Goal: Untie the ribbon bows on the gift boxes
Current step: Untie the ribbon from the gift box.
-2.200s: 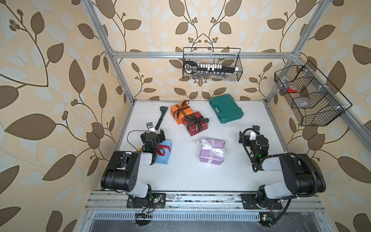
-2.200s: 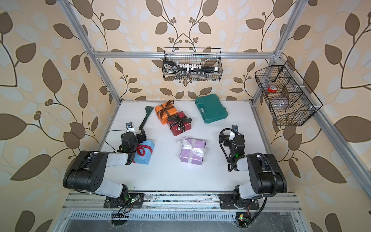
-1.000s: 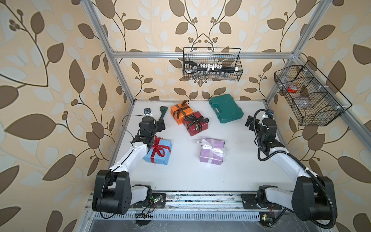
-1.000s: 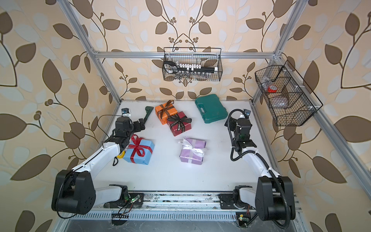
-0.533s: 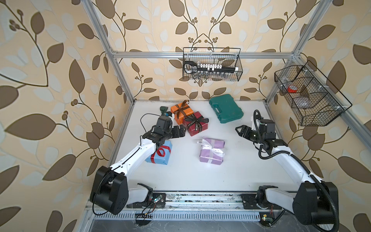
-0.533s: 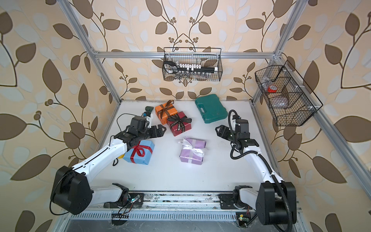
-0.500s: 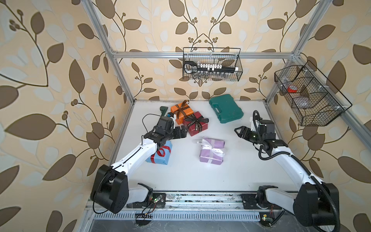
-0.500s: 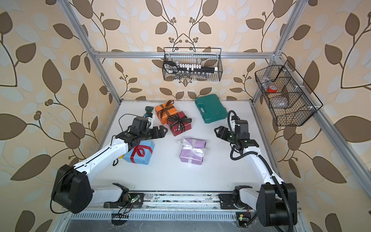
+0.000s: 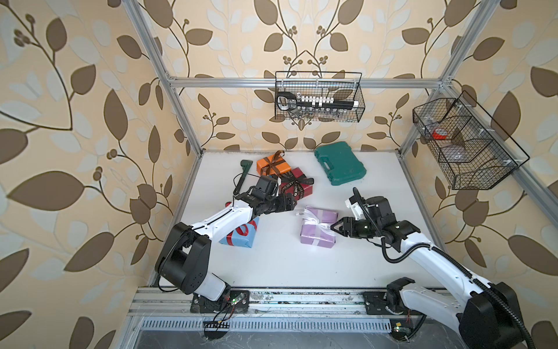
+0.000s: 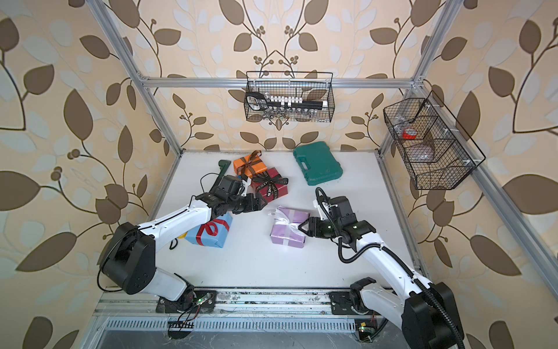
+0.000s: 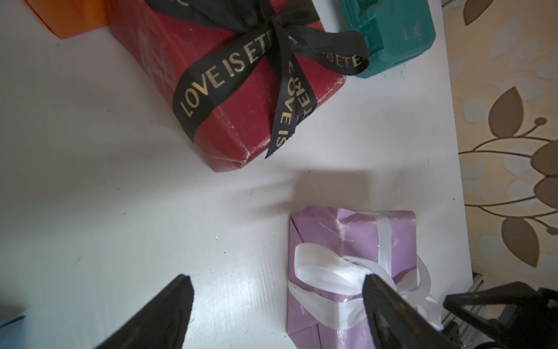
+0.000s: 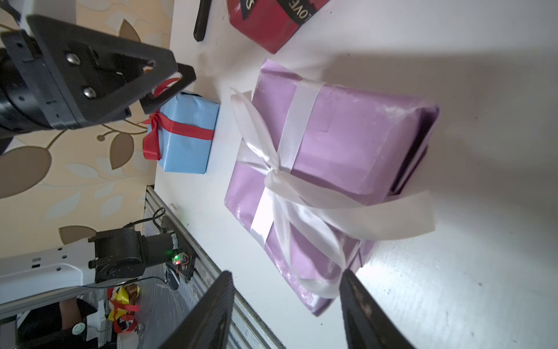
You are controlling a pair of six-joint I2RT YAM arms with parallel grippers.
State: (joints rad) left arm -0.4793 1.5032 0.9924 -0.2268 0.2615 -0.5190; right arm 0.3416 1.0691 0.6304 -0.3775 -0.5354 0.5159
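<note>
Both top views showed the lilac box (image 9: 318, 231) near the frame's centre on the white surface (image 9: 347, 266), its white bow (image 9: 311, 221) tied. The right tool (image 9: 334, 227) sat at the box's right edge, jaws parted, grasping nothing. The left tool (image 9: 292, 203) hung to the upper left of that box, released and wide, just below the red box (image 9: 306, 189).

To do this step well, the right tool should probably close on the loose tail (image 12: 392, 217), not a loop. It should then draw the tail straight away from the knot (image 12: 272, 175) while the left tool steadies the box or takes the other tail.

From above, the right fingertips covered the box's edge, so contact with the ribbon could not be told. The left arm hid part of the blue box (image 9: 241, 238). The left wrist view cut off the orange box (image 11: 69, 18).
</note>
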